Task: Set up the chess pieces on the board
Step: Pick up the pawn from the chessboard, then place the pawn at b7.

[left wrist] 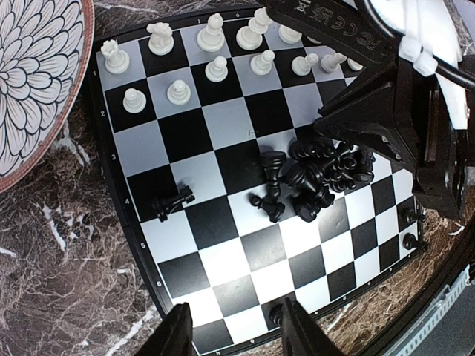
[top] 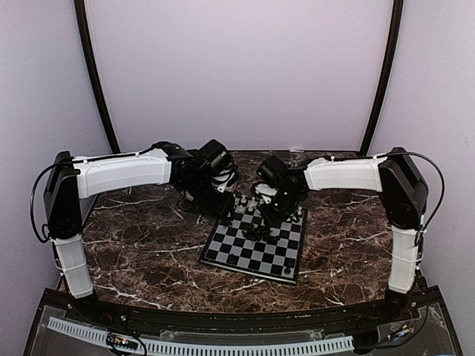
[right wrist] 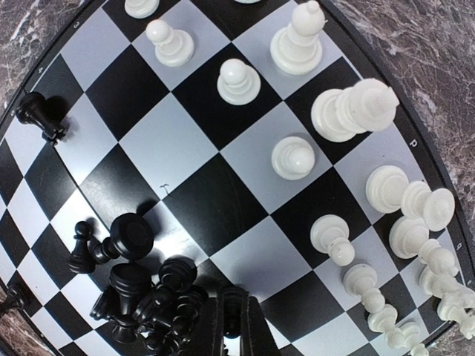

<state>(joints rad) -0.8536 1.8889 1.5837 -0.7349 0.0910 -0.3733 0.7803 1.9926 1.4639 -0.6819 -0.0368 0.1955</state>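
Observation:
The board (top: pixel 256 248) lies mid-table. White pieces (left wrist: pixel 215 68) stand in its two far rows, also in the right wrist view (right wrist: pixel 293 157). Black pieces lie heaped (left wrist: pixel 319 174) mid-board, also in the right wrist view (right wrist: pixel 148 293). One black piece (left wrist: pixel 172 202) lies on its side apart from the heap. My right gripper (right wrist: pixel 232 302) is at the heap's edge, shut on a black piece (right wrist: pixel 231 311). It also shows in the top view (top: pixel 263 221). My left gripper (left wrist: pixel 237 334) is open and empty over the board's left edge, a standing black piece (left wrist: pixel 276 315) beside its right finger.
A round patterned plate (left wrist: pixel 37 74) sits on the marble just off the board's white-side corner. The right arm (left wrist: pixel 393 96) crosses the board's far right part. A few black pieces stand at the board's edge (left wrist: pixel 409 241). Curtain walls enclose the table.

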